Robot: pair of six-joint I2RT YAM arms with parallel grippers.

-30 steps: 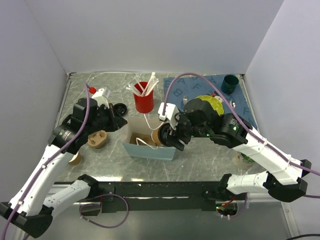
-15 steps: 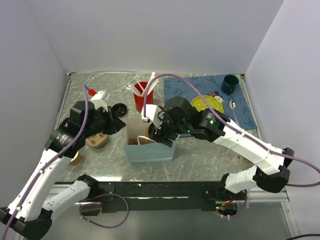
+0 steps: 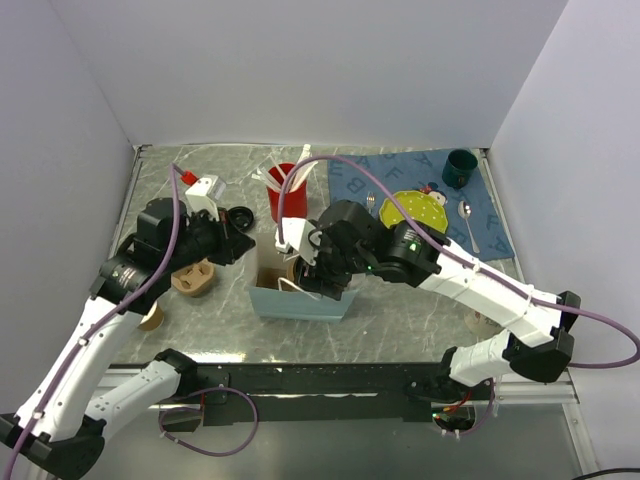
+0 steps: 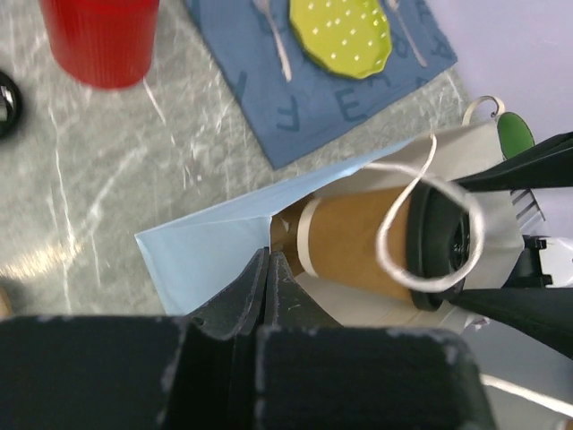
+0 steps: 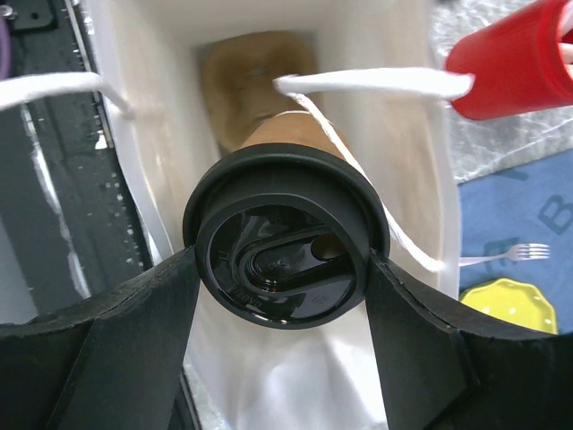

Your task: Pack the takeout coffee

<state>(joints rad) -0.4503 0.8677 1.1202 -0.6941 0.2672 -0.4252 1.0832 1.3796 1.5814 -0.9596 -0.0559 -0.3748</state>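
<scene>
Nearest the arms' bases, the blue paper bag (image 3: pixel 300 304) stands upright with its mouth up. The left gripper (image 4: pixel 268 258) has its jaws pressed together on the bag's left edge. I take that pinch to be there to steady the bag and hold its mouth wide.

The right gripper (image 5: pixel 283 300) reaches in from above. Its fingers are clamped on either side of the black lid, so the takeout coffee (image 5: pixel 286 246) hangs lid-up in the bag's mouth. The brown body is between the white inner walls, and I cannot tell whether it touches the bottom. Holding it at the lid rim leaves the body free to slide down.

A white string handle (image 5: pixel 363 82) loops across the opening right by the cup and looks likely to snag.

Further back stands the red cup (image 3: pixel 288 203) of white utensils. On the far right lies the blue mat (image 3: pixel 492 220) with a yellow plate (image 3: pixel 418 210) and a dark green cup (image 3: pixel 461 168), all well apart from the bag.
</scene>
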